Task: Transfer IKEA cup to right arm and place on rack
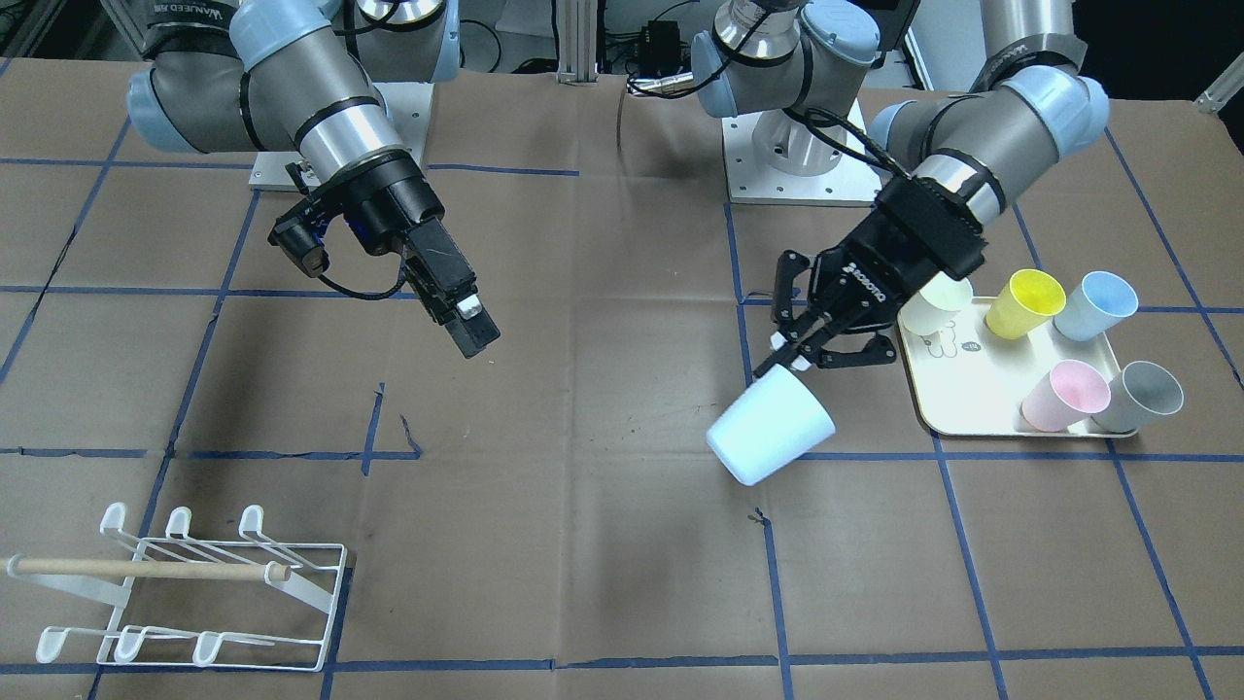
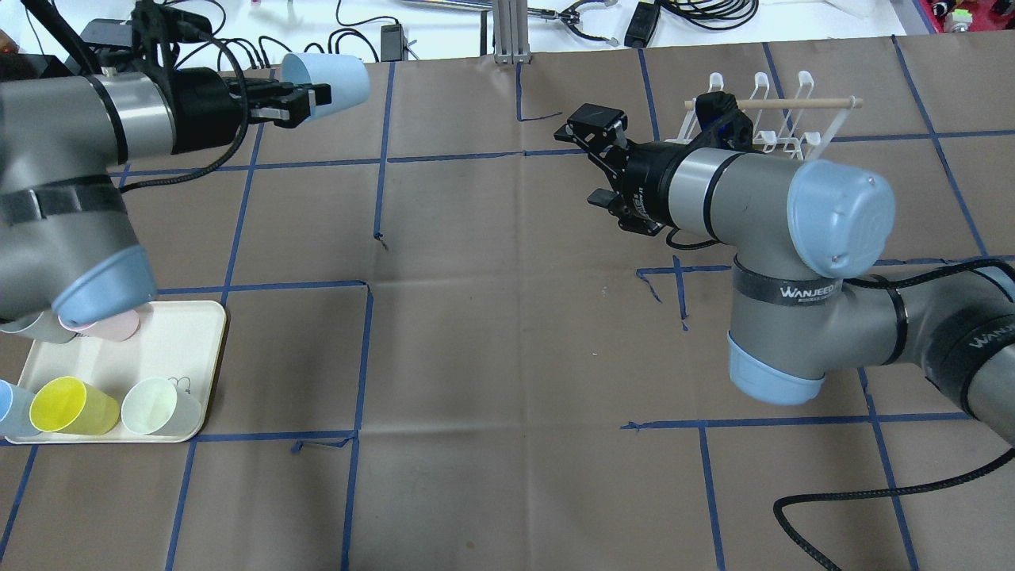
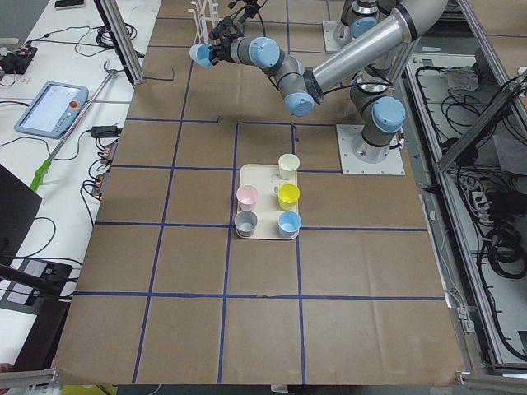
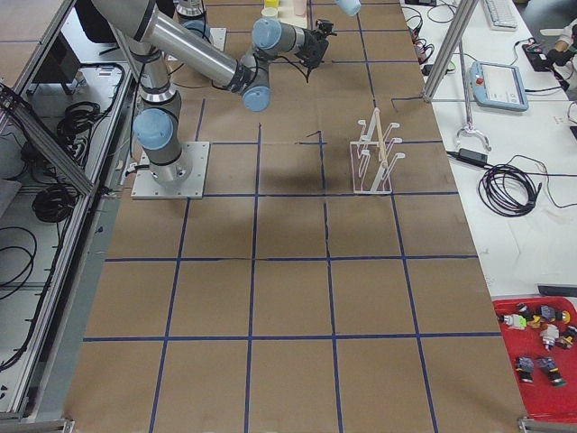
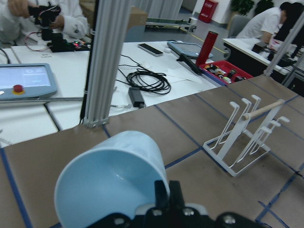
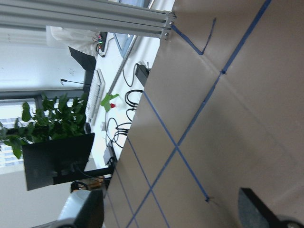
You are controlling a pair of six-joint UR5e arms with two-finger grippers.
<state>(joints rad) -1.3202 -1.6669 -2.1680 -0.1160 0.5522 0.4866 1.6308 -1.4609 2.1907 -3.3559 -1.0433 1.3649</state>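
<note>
Pale blue cup [image 5: 110,180], rim pinched by left gripper [image 5: 168,192], held clear of table; right gripper [image 1: 476,335] empty, fingers spread, well apart; handover and placement on rack [image 1: 185,583] outstanding.

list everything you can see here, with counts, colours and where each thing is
held cup: 1, pale blue, tilted in the air, gripped at its rim
tray: 1, cream, on the table on the left arm's side
tray cups: 5, yellow, light blue, pink, grey, pale green, upright on the tray
rack: 1, white wire with a wooden dowel, empty, at the far corner on the right arm's side
table: 1, brown paper with a blue tape grid
people: 2, white tops, at benches beyond the table
left gripper: 1, black, shut on the held cup
right gripper: 1, slim, black, open, holding nothing
</note>
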